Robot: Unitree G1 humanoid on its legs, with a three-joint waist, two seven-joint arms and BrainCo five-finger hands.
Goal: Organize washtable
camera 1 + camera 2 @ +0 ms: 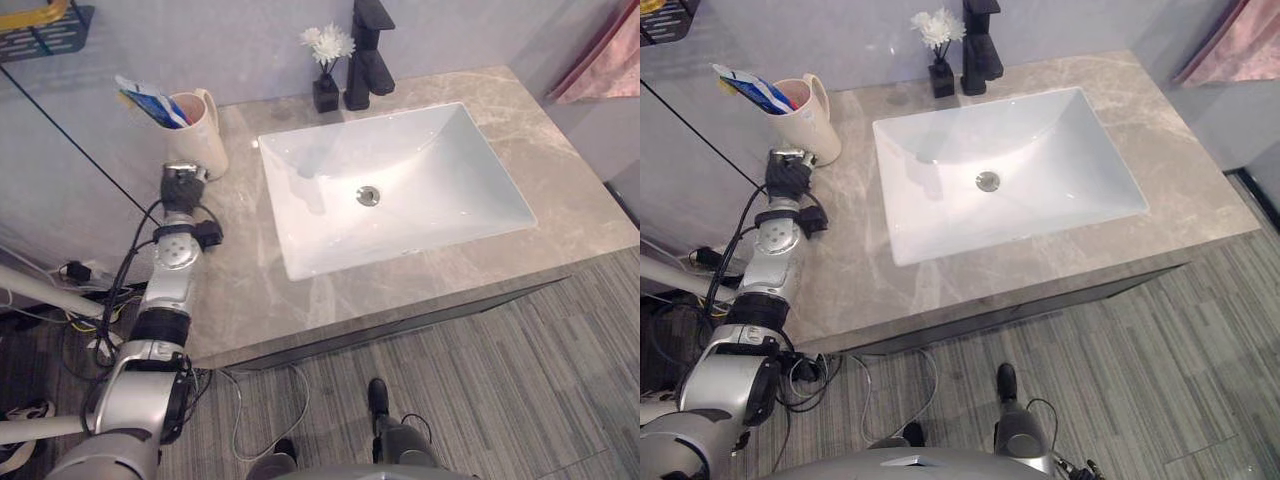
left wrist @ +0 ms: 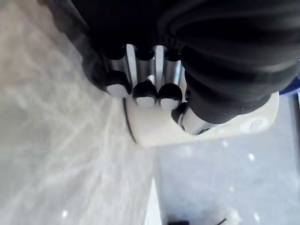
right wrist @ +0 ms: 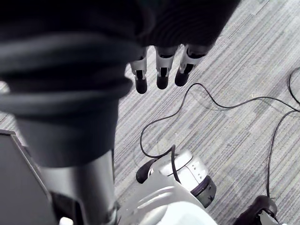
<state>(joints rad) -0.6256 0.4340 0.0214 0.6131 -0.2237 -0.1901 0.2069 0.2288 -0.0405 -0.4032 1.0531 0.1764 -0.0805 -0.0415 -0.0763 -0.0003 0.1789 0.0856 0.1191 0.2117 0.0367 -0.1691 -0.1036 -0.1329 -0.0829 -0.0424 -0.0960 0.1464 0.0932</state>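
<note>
Left hand (image 1: pixel 183 186) sets curled fingertips (image 2: pixel 146 97) against the cup (image 1: pixel 205 145) just beyond; whether it grips is unclear. Right hand (image 3: pixel 161 70) hangs relaxed.

1. The cup (image 1: pixel 205 140) is cream outside and pink inside, with a handle. It stands upright at the back left of the tabletop (image 1: pixel 250 290), left of the sink (image 1: pixel 300 235).
2. A blue and white tube (image 1: pixel 150 102) sticks out of the cup, leaning left.

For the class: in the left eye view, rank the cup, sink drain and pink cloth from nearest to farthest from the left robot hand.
1. Cup, right by the left robot hand, at the counter's left end.
2. Sink drain, middle of the basin.
3. Pink cloth, far upper right, beyond the counter.
</note>
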